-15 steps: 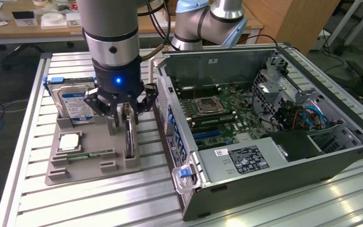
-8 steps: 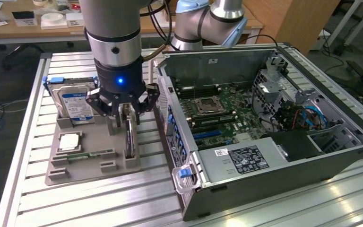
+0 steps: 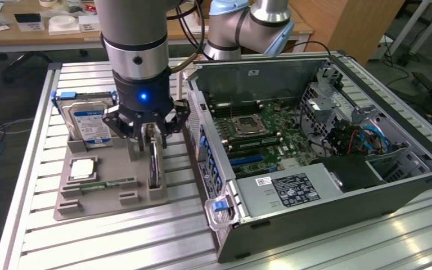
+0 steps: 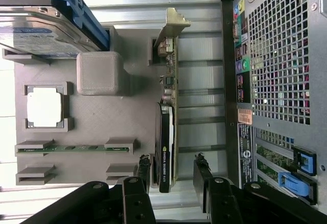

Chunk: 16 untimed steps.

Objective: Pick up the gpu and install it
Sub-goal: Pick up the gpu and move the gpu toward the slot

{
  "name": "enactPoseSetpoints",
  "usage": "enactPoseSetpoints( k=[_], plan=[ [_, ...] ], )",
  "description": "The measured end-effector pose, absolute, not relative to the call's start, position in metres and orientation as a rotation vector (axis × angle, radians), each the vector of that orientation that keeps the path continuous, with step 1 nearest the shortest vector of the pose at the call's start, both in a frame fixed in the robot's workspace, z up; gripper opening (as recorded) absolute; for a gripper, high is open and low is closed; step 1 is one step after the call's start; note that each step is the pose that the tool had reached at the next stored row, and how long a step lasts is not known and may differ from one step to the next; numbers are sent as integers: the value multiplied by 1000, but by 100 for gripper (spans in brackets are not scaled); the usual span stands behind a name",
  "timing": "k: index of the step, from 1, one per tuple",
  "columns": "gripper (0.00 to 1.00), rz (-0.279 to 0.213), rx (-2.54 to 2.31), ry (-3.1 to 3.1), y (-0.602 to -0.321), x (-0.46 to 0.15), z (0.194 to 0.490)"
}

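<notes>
Slatted worktop [image 3: 88, 236] carries an open PC case [image 3: 396, 191] on the exterior view's right, with a grey tray [image 3: 111, 197] just beside it. The arm [image 3: 133, 45] hangs over the tray. The gpu [image 4: 167, 147] stands on edge in the tray, on the side nearest the case. The claw [image 4: 171, 157] is spread, one finger on either side of the card, not pinching it.

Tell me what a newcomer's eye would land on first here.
The big arm's end effector hangs over the grey parts tray, its open fingers straddling the gpu, which stands on edge in its slot. On the exterior view's right, an open computer case bares its green motherboard.
</notes>
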<state>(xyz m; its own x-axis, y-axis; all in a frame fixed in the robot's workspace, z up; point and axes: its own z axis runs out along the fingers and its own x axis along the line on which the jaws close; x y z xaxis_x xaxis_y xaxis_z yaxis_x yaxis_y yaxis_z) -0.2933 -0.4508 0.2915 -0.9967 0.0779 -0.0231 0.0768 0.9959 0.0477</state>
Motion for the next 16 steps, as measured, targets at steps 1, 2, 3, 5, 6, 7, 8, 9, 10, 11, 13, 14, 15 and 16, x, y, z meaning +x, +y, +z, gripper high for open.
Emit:
enactPoseSetpoints(
  k=[1,2,3,5,6,7,8,9,10,11,13,14,15,16],
  plan=[
    [47,73,121,3114,-451,-293,291],
    [47,73,121,3114,-451,-293,291],
    [47,73,121,3114,-451,-293,291],
    [47,73,121,3113,-451,-293,290],
    [47,73,121,3113,-450,-293,290],
    [47,74,121,3114,-450,-293,289],
    [47,73,120,3114,-450,-292,288],
    [47,73,120,3114,-450,-292,287],
    [47,74,121,3113,-450,-293,286],
    [47,73,121,3114,-450,-293,285],
    [47,73,121,3114,-449,-292,283],
    [47,73,121,3114,-449,-293,282],
    [47,73,121,3114,-449,-292,281],
    [47,73,121,3114,-449,-293,280]
  ],
)
